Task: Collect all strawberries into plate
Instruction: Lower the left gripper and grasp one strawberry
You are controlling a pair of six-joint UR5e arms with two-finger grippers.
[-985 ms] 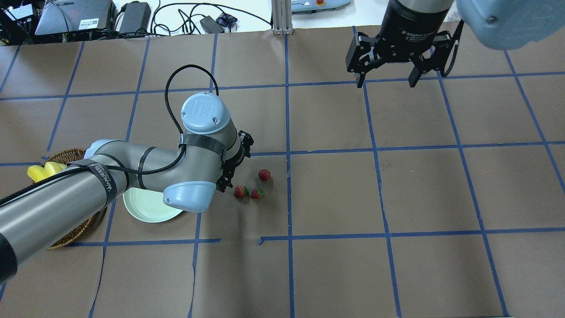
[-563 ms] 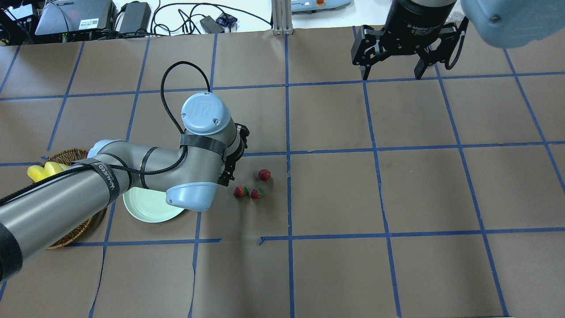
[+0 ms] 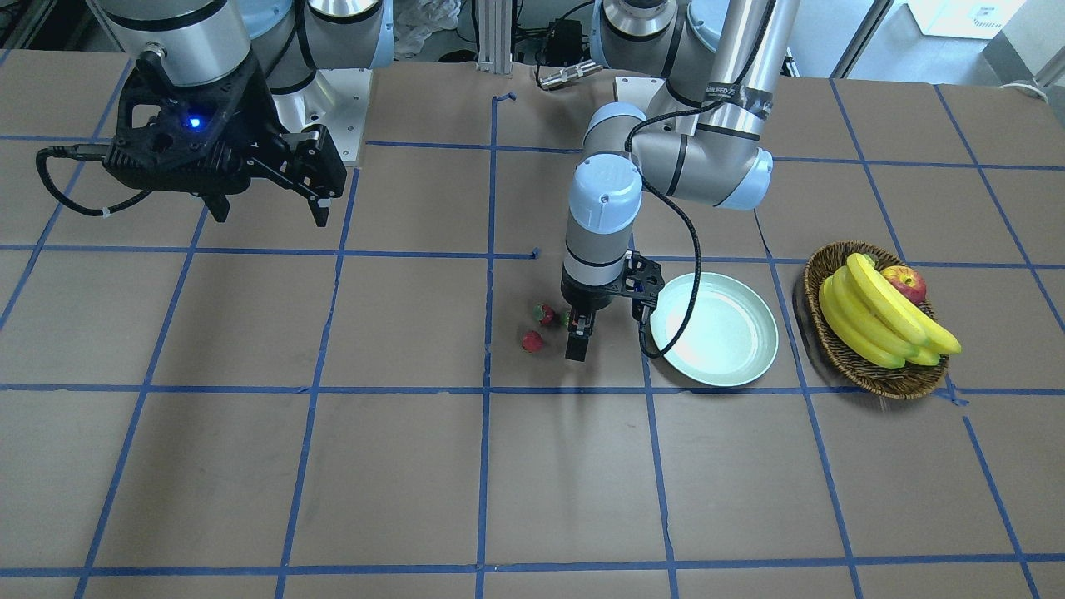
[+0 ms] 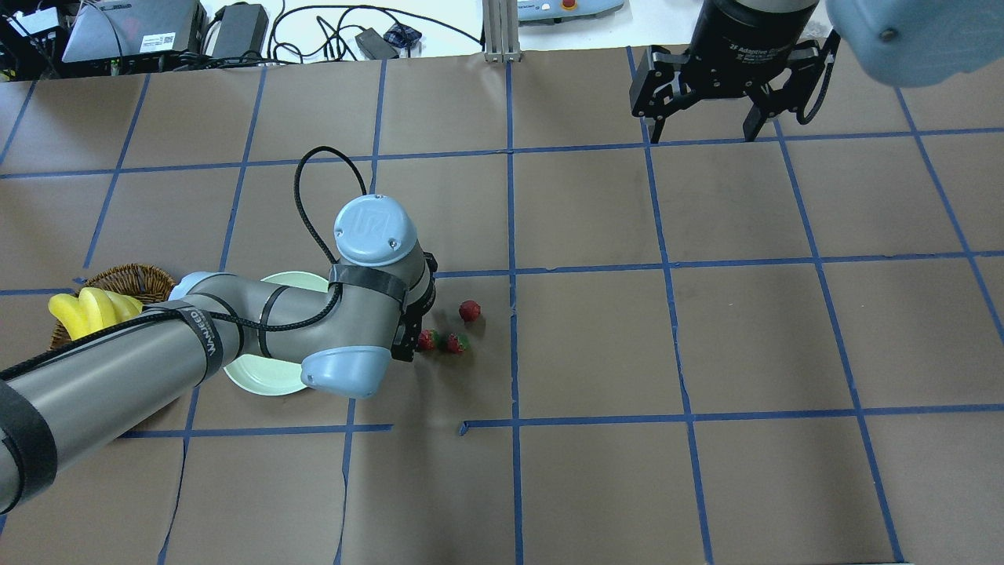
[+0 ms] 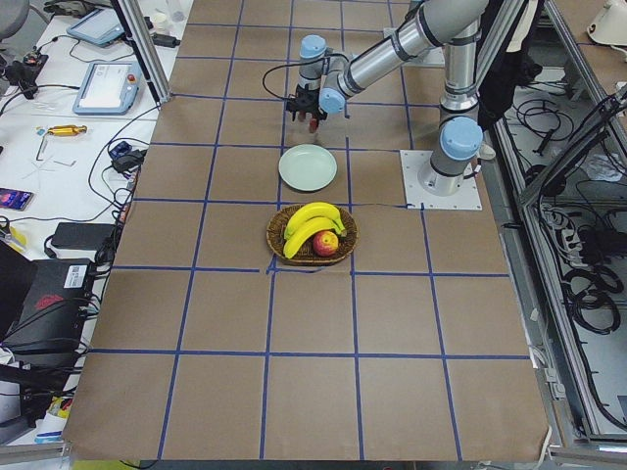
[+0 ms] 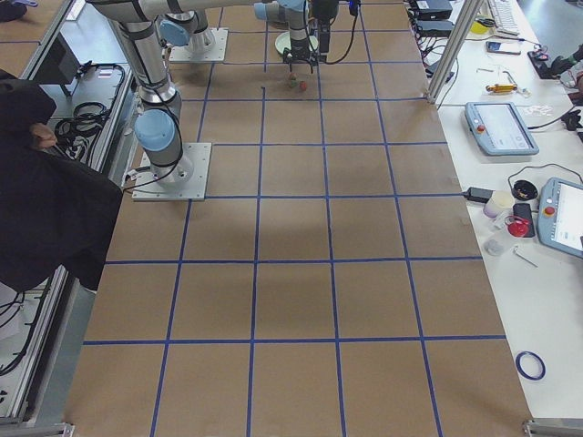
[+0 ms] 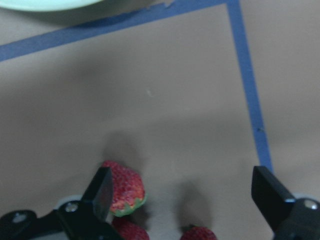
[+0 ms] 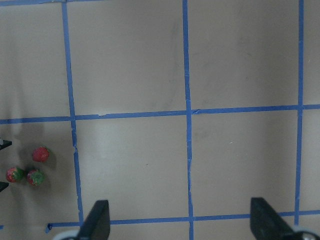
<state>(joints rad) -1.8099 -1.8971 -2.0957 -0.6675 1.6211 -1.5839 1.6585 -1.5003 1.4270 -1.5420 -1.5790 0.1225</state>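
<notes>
Brown paper ruled by blue tape into squares covers the worktop (image 4: 706,353). Over its far side the right hand (image 4: 706,133) hangs high with its fingers spread and nothing between them, well apart from everything else.

The left hand (image 7: 182,187) is low near the middle of the worktop, its fingers wide apart and empty. A wicker basket (image 3: 840,353) of bananas (image 3: 874,320) and an apple (image 3: 905,281) stands at the robot's left. Next to it lies the pale green plate (image 3: 753,366), bare, just beside the left hand.

All three strawberries (image 4: 456,342) lie on the paper in a tight cluster on the side of the left hand away from the plate. None is on the plate. In the wrist view the nearest strawberry (image 7: 122,187) sits just inside one finger (image 7: 101,192), while the other two show only at the bottom edge.

Each berry looks light and small, so weight should not matter. Rounded, tapering sides may slip out of a hard pinch, and soft flesh would bruise. A gentle close across the widest part, just below the green cap, seems best. With the berries this close together, a finger may nudge a neighbour.
</notes>
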